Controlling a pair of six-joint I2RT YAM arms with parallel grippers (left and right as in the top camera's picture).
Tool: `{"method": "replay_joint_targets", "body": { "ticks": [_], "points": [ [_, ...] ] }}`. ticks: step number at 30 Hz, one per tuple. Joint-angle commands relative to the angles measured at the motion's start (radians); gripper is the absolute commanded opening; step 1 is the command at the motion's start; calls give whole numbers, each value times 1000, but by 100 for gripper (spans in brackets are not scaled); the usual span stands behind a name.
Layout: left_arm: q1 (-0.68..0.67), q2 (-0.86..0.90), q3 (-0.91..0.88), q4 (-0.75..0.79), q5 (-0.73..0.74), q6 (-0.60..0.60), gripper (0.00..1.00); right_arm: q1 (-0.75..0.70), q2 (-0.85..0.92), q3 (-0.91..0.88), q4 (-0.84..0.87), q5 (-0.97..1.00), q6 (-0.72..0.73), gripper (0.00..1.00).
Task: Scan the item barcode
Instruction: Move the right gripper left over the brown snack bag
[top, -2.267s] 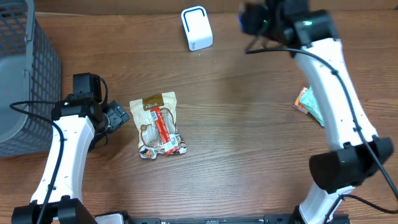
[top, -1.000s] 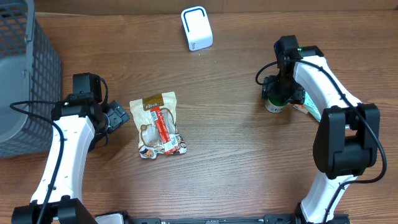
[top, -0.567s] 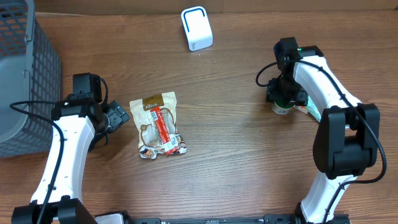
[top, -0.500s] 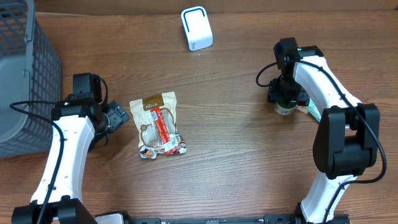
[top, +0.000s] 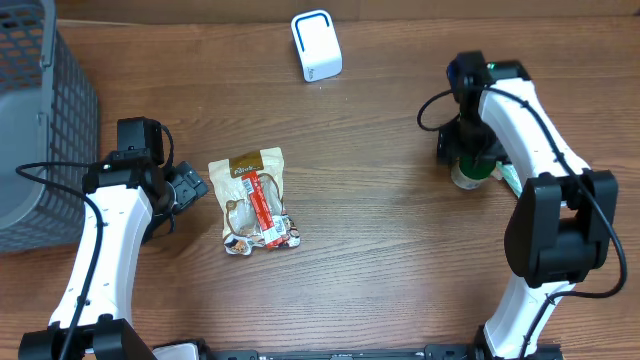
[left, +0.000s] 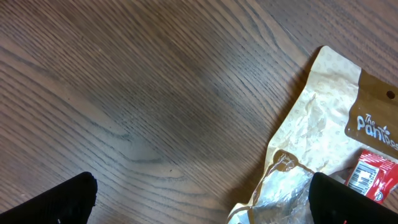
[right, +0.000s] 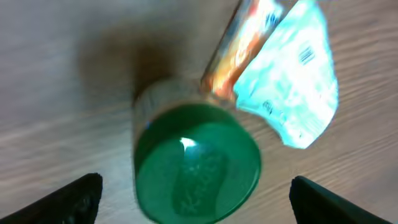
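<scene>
Right wrist — fingers (right: 67, 199) wide, green-lidded jar (right: 196, 167) between

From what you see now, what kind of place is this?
Probably a mock checkout: a white scanner-like box, a grey basket, and packaged goods such as a snack bag and a green-lidded jar.

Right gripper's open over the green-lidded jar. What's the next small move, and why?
Probably lift the right gripper straight up. Its jaws stand open on either side of the green-lidded jar, which stands upright on the table, so nothing is held. A packet seems to lie against the jar, so a sideways exit could knock either.
</scene>
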Motion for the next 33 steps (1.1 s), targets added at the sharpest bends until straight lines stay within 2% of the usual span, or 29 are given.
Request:
{"method": "replay_joint_targets", "body": {
  "ticks": [1,4,7,10,13,20,21,22,26,27,29,33],
  "points": [
    [2,-2,0,0,-13,13,100,1,-13,118,-53,-27,2,100],
    [2,-2,0,0,-13,13,100,6,-14,188,-96,-202,0,94],
    [2,-2,0,0,-13,13,100,19,-15,224,-119,-446,-71,78],
    [2,-2,0,0,-13,13,100,45,-15,224,-125,-625,-108,73],
    [2,-2,0,0,-13,13,100,92,-15,217,-120,-710,-111,71],
    [2,-2,0,0,-13,13,100,249,-15,216,-113,-713,-108,72],
    [2,-2,0,0,-13,13,100,271,-15,216,-105,-713,-100,82],
    [2,-2,0,0,-13,13,100,291,-15,216,-89,-713,-84,100],
    [2,-2,0,0,-13,13,100,366,-15,202,-44,-713,-18,100],
    [2,-2,0,0,-13,12,100,383,-15,198,-40,-713,-18,95],
    [2,-2,0,0,-13,12,100,417,-15,188,-33,-713,-19,74],
    [2,-2,0,0,-13,13,100,504,-15,155,9,-713,-18,55]
  ]
}}
